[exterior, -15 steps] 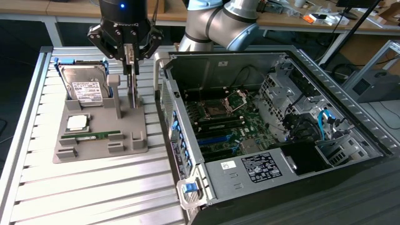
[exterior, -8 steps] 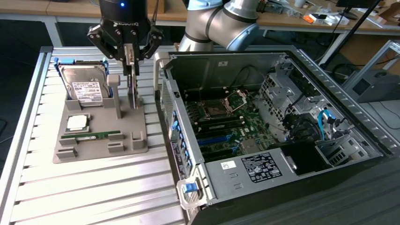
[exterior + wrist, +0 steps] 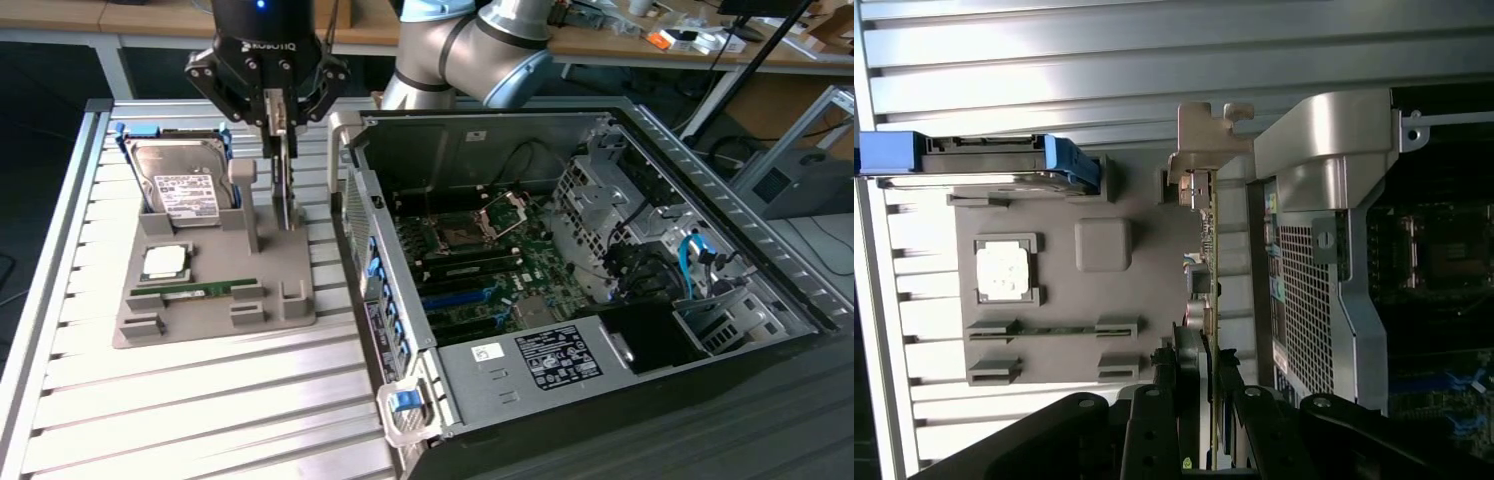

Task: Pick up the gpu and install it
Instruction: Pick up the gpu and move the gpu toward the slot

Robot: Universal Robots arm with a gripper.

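The slatted metal table (image 3: pixel 200 410) carries all items. The open computer case (image 3: pixel 454 140) lies on its side at the exterior view's right, its motherboard (image 3: pixel 487 260) exposed; the wrist view shows the case's perforated end (image 3: pixel 1324 250). The arm (image 3: pixel 467 45) reaches in from the far side, bends above the case and turns its wrist straight down over the grey holder tray (image 3: pixel 214 320), which sits just beside the case on the exterior view's left. The gripper (image 3: pixel 276 130) hangs vertical above the tray's case-side edge. Its fingers (image 3: pixel 1189 375) are drawn in to a narrow gap and pinch the gpu (image 3: pixel 280 180) from both faces, near its upper edge. The gpu stands upright on edge at that side of the tray, and in the wrist view (image 3: pixel 1212 280) it runs edge-on between the finger pads, its silver bracket at the far end. Whether its lower edge rests in the tray slot cannot be told. The hard drive (image 3: pixel 180 185) leans at the tray's far end, the processor (image 3: pixel 164 262) lies nearer, and the memory stick (image 3: pixel 200 289) lies nearest.
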